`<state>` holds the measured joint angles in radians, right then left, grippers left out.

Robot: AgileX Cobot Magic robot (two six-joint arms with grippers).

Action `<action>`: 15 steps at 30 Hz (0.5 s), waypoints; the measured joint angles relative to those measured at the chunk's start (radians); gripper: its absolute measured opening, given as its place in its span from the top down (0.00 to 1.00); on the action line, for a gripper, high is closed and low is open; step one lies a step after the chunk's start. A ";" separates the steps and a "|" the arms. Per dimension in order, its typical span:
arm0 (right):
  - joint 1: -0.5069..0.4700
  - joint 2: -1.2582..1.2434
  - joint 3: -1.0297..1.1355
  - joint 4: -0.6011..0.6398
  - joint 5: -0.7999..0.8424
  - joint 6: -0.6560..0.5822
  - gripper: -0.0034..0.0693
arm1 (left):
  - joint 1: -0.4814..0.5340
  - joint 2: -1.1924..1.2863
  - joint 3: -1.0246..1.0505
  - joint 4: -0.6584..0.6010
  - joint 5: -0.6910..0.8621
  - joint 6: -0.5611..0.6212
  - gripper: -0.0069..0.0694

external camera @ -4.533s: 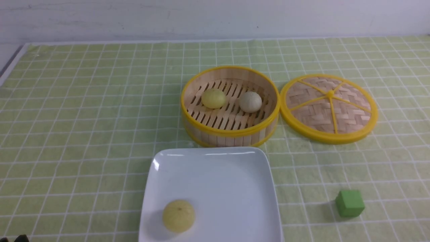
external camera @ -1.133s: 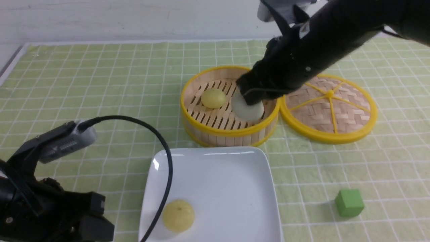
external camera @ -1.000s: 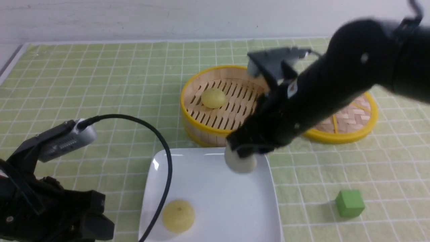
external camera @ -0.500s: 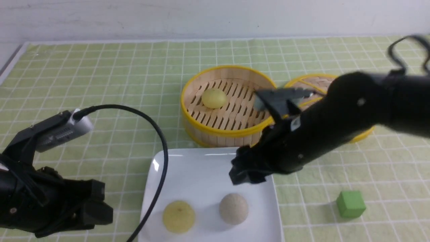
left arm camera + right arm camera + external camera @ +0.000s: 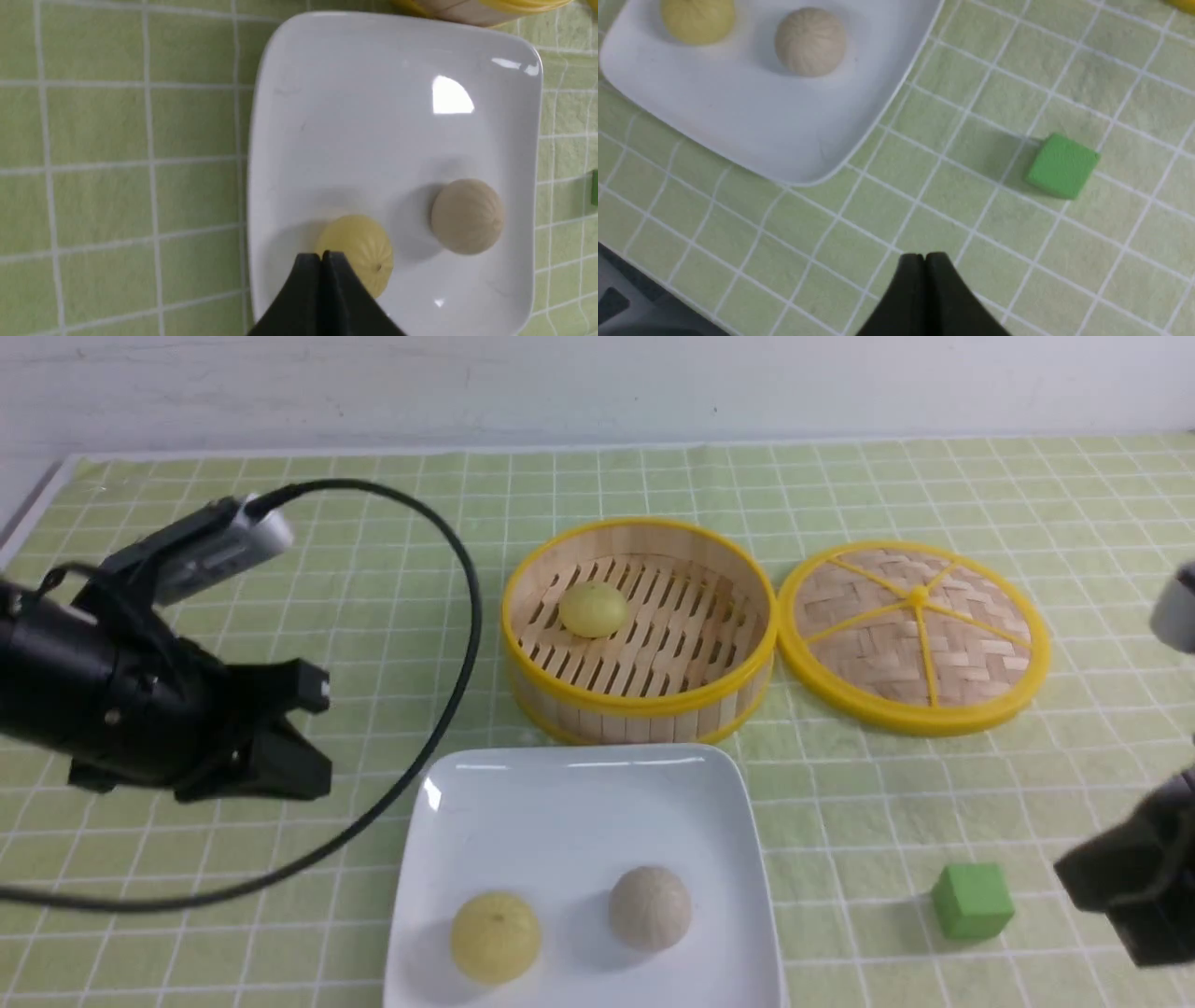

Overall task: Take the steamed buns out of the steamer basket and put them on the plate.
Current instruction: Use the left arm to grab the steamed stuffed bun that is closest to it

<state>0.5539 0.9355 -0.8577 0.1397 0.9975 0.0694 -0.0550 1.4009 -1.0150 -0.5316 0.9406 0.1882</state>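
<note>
The steamer basket (image 5: 644, 702) holds one pale yellow steamed bun (image 5: 594, 609). On the white plate (image 5: 579, 803) lie a second yellow bun (image 5: 496, 936) and a greyish-beige bun (image 5: 651, 907), apart from each other. My left gripper (image 5: 313, 775) hangs shut and empty left of the plate; in the left wrist view its tips (image 5: 321, 255) overlap the plate's yellow bun (image 5: 362, 249), with the beige bun (image 5: 467, 216) beside it. Low at the right edge, my right gripper (image 5: 1083, 882) is shut and empty over bare cloth (image 5: 924, 256).
The woven lid (image 5: 915, 635) lies flat right of the basket. A green cube (image 5: 971, 900) sits on the cloth between the plate and my right gripper. The left arm's black cable (image 5: 464, 653) loops over the cloth beside the plate's far left corner.
The right gripper carried the beige bun from basket to plate, let it go, withdrew to the right and shut. The left arm rose and moved forward, its jaws shutting.
</note>
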 joint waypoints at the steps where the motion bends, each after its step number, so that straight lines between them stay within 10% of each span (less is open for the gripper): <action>1: 0.000 -0.015 0.023 -0.004 -0.022 0.010 0.97 | -0.024 0.044 -0.054 0.016 0.006 -0.020 0.91; 7: 0.000 -0.080 0.157 -0.038 -0.139 0.074 0.97 | -0.204 0.250 -0.360 0.167 0.017 -0.166 0.89; 15: 0.000 -0.069 0.217 -0.059 -0.260 0.086 0.96 | -0.367 0.641 -0.889 0.384 0.036 -0.394 0.56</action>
<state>0.5539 0.8664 -0.6412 0.0804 0.7376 0.1554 -0.4216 2.0421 -1.9039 -0.1474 0.9764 -0.2061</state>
